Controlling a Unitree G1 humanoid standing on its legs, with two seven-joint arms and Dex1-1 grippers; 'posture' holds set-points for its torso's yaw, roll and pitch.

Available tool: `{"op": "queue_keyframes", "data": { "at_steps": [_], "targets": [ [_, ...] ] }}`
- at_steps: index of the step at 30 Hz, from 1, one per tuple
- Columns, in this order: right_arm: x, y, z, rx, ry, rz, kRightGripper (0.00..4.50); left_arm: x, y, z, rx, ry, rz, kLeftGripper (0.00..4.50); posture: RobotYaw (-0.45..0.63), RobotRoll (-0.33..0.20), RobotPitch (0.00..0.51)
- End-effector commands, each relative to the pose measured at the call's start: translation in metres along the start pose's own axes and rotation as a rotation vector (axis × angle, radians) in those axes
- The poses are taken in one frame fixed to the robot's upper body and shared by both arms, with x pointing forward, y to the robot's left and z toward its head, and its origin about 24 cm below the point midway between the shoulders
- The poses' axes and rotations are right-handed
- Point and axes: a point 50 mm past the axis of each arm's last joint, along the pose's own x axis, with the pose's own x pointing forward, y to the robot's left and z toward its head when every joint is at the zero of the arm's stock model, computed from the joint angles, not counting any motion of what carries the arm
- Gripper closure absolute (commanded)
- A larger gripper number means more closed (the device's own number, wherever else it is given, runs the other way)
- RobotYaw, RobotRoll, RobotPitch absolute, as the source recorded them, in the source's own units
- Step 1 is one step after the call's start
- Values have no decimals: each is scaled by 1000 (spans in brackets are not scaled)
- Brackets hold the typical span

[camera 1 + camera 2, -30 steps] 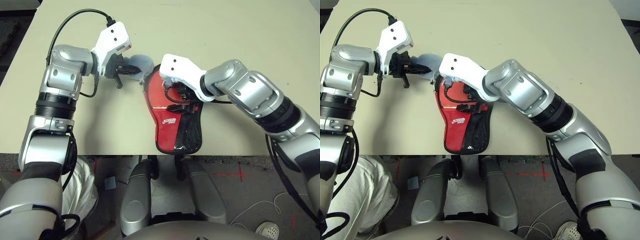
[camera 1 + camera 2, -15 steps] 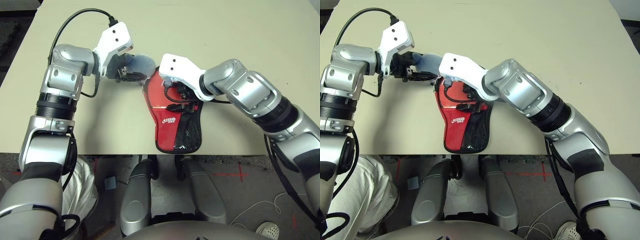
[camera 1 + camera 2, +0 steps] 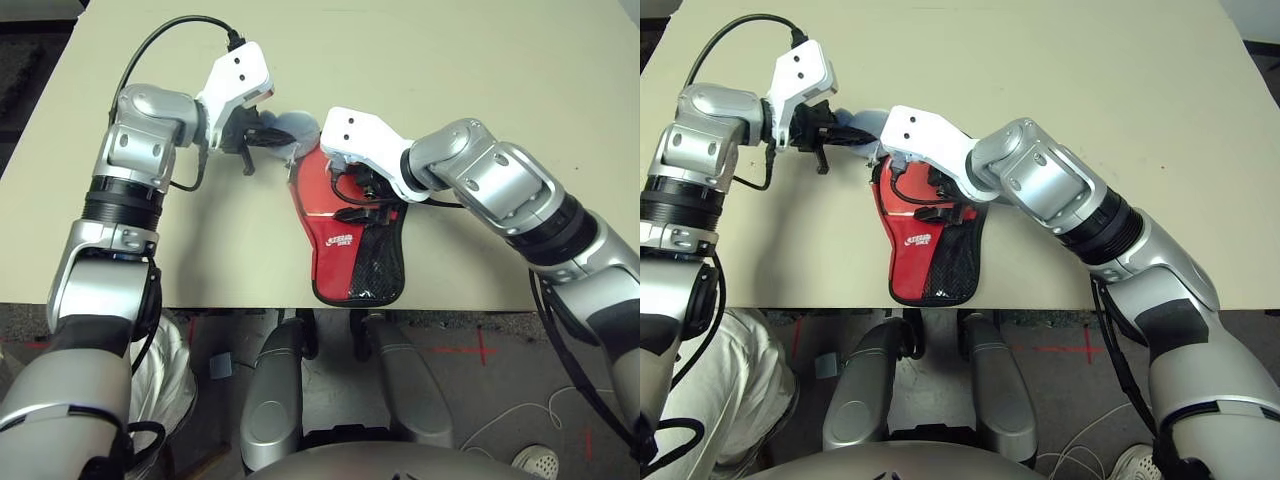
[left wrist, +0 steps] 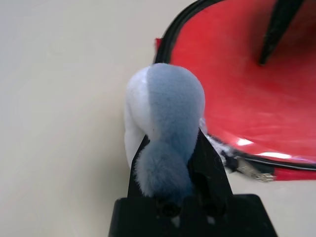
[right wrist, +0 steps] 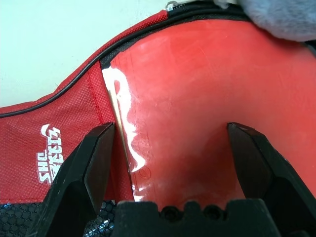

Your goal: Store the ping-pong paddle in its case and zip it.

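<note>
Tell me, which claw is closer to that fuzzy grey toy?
The left. The left claw is shut on the grey toy; the right claw is open over the red case, beside the toy.

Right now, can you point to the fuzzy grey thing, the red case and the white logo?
grey fuzzy toy [image 4: 168,106], left wrist view, its rounded top.
case [image 3: 328,215], left eye view, red fabric.
white logo [image 5: 52,154], right wrist view, its lettering.

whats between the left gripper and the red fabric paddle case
The left gripper is shut on a grey fuzzy plush toy, and in the left wrist view that toy fills the stretch toward the red fabric paddle-shaped case, reaching beside its black zip edge.
</note>
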Motion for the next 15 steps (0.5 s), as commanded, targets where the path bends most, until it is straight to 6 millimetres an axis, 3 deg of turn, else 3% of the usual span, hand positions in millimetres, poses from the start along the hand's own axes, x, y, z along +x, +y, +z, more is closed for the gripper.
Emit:
{"op": "queue_keyframes", "data": {
  "at_steps": [1, 15],
  "targets": [
    [15, 7, -22, 61, 89, 48, 0, 15, 2, -3, 44, 33, 24, 4288, -102, 0, 375],
    [20, 8, -28, 78, 102, 60, 0, 40, 15, 22, 114, -24, 160, 4294, -99, 0, 377]
  ]
}}
